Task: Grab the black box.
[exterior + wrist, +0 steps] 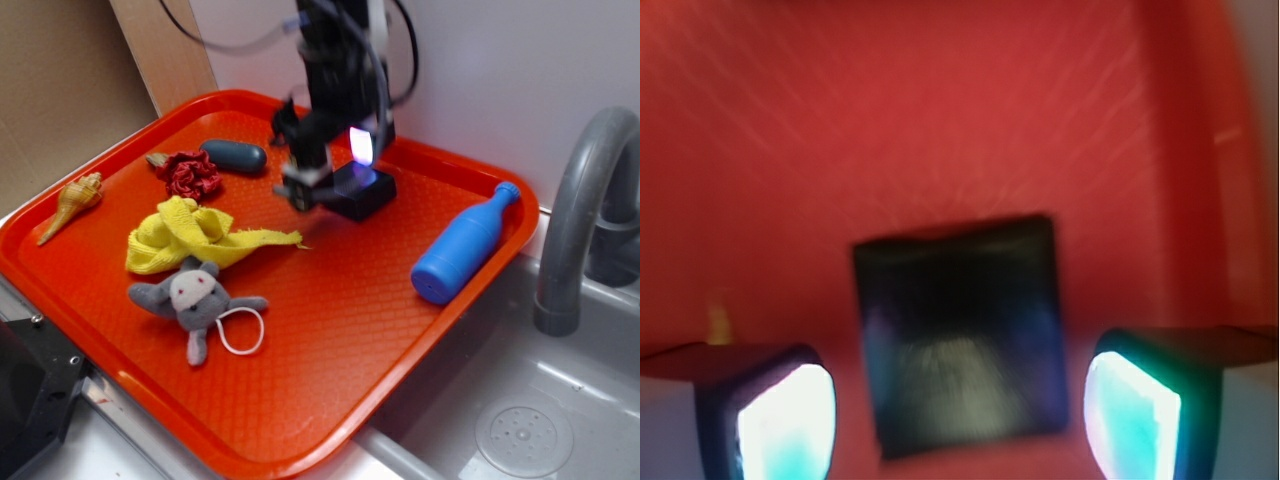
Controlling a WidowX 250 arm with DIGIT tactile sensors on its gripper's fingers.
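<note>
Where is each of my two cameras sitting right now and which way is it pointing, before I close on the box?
Exterior: set off the tray's near corner and above it, looking down across the orange tray toward the wall; the arm and gripper show over the black box.
Wrist: mounted on the gripper, looking down at the black box on the tray; only the two glowing fingertips show, one each side, apart from the box.
Shared: the black box, the tray floor and the gripper's lit pads.

Tool (335, 185) over black box (360, 192)
</note>
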